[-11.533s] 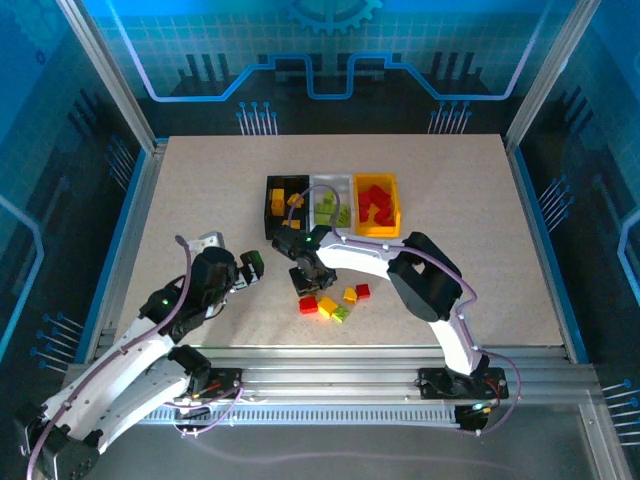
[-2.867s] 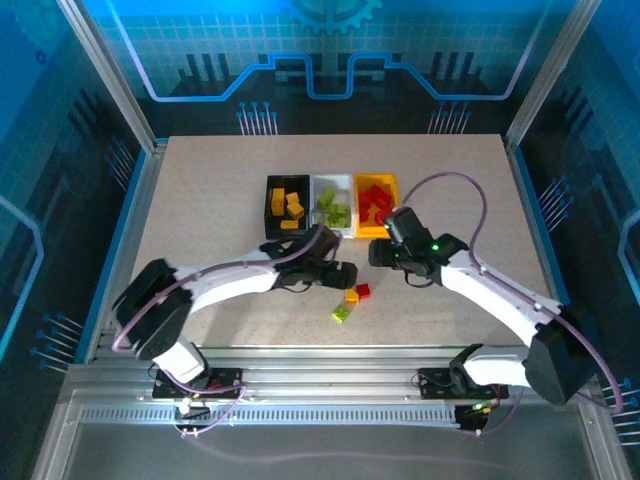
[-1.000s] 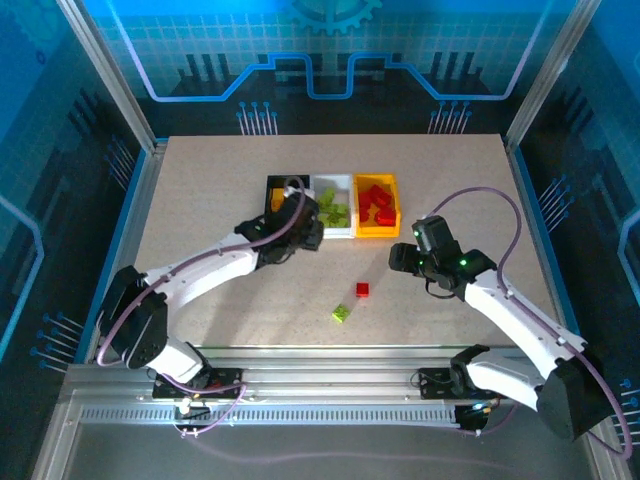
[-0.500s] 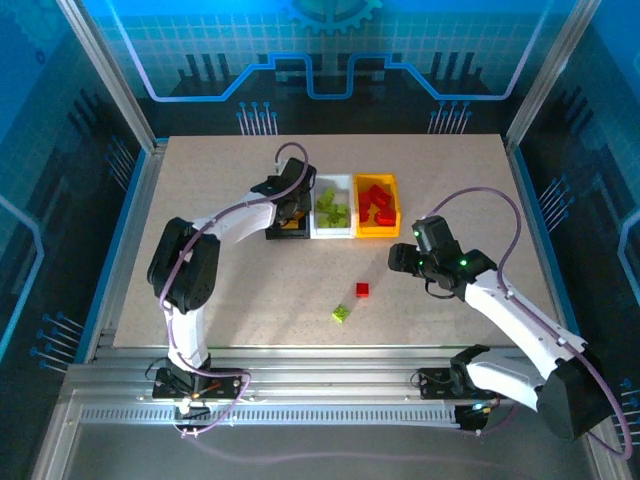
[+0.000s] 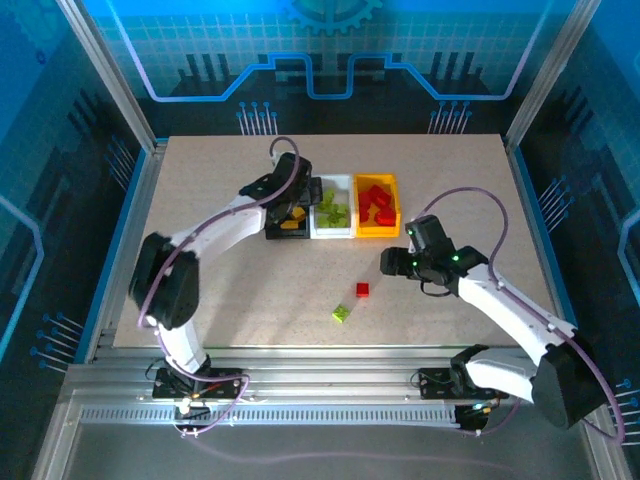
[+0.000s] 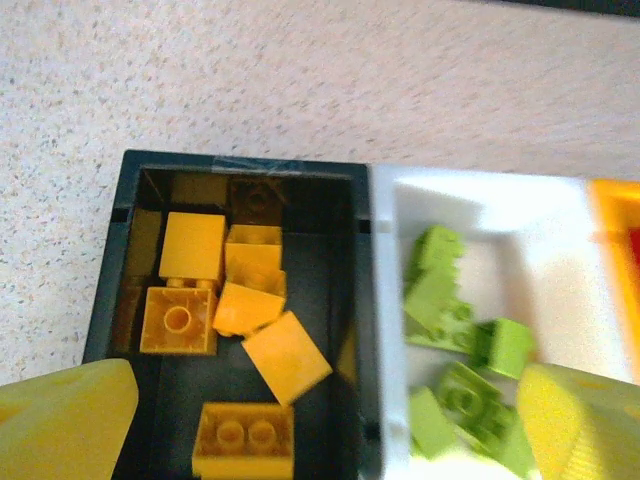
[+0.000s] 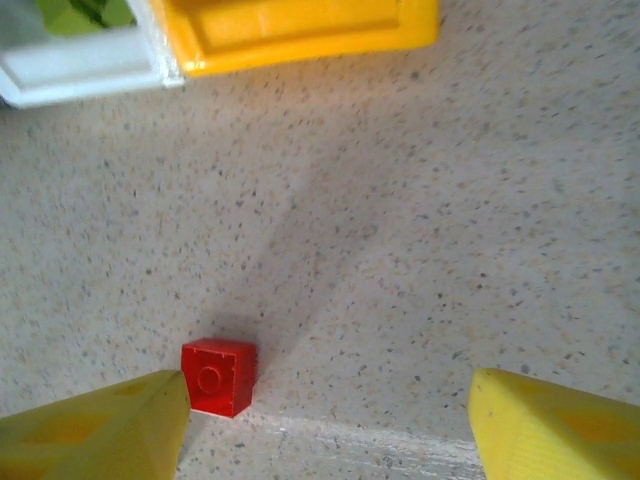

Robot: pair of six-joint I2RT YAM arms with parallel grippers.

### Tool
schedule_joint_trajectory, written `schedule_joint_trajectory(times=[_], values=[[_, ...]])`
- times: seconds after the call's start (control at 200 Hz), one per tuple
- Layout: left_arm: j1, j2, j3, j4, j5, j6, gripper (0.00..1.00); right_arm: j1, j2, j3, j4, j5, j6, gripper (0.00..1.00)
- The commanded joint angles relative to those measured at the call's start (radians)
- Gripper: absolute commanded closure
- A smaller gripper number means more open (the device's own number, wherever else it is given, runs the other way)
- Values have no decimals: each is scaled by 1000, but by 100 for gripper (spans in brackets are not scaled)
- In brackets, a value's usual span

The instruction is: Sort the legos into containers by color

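Three bins stand in a row at mid-table: a black bin (image 5: 272, 205) with several yellow-orange bricks (image 6: 286, 356), a white bin (image 5: 333, 229) with lime green bricks (image 6: 437, 295), and a yellow-orange bin (image 5: 377, 232) with red bricks (image 5: 376, 203). My left gripper (image 5: 291, 208) hovers open over the black bin, nothing between its fingers (image 6: 66, 415). A loose red brick (image 7: 217, 376) (image 5: 362, 289) and a green brick (image 5: 341, 314) lie on the table. My right gripper (image 5: 390, 262) is open, above and right of the red brick, which sits by its left finger (image 7: 95, 432).
The speckled table (image 5: 230, 290) is edged by an aluminium frame (image 5: 330, 358). The right arm's cable (image 5: 478, 200) loops above the table's right side.
The left gripper has moved right and back, to over the black bin. The right gripper has risen and moved right, past the red brick.
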Motion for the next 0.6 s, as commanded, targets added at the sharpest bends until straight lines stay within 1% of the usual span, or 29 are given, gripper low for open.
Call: schedule_joint_trajectory(times=[0.0, 0.09, 0.18, 0.355, 0.47, 0.595], values=[[-33, -157, -88, 43, 58, -36, 1, 67, 53, 25, 23, -71, -69, 25], [-60, -265, -190, 56, 58, -47, 1, 154, 121, 50, 25, -74, -100, 25], [-87, -364, -288, 25, 9, -71, 1, 251, 210, 88, 20, -67, -132, 26], [-89, -572, -497, -19, -14, -141, 1, 418, 388, 181, -18, -22, -175, 27], [-88, -686, -583, -67, -23, -163, 1, 484, 462, 222, -42, 4, -187, 28], [-88, -743, -629, -123, -37, -179, 1, 516, 517, 251, -67, 43, -184, 29]])
